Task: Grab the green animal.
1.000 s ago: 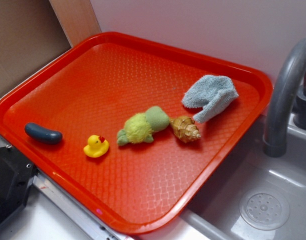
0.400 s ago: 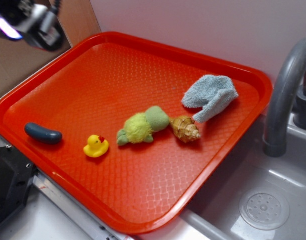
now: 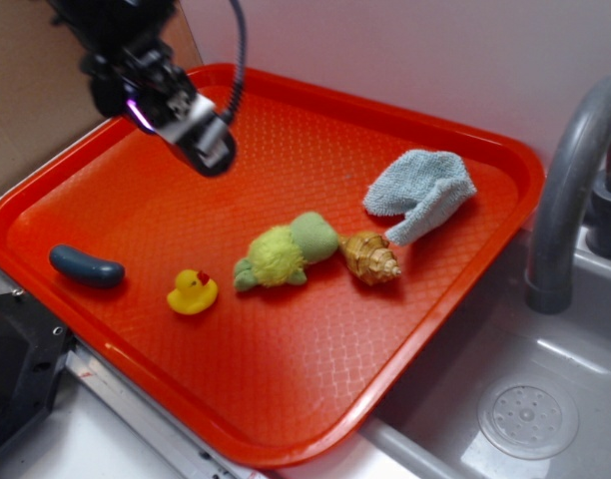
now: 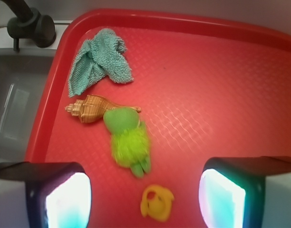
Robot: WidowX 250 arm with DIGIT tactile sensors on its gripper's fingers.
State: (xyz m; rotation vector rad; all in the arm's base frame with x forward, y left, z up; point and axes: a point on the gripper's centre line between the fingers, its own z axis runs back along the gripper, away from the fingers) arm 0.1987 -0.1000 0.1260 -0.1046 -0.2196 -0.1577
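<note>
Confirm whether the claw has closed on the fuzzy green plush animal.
No: the claw hangs open above the red tray, apart from the fuzzy green plush animal.

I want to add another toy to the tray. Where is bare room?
Free: the tray floor in front of the green animal and seashell, and the back stretch behind them, left of the blue cloth. Crowded: the middle row, duck to cloth.

Exterior view: gripper [image 3: 201,140] blurred, arm cut off at top edge, can't tell if jaws are apart or closed. Faucet [image 3: 570,190] cut at right edge, sink [image 3: 505,399] at bottom. Wrist view: both fingers [image 4: 57,194] cut by bottom edge, tips not seen. Duck [image 4: 156,203] soft, out of focus. Faucet base cut at top left.
</note>
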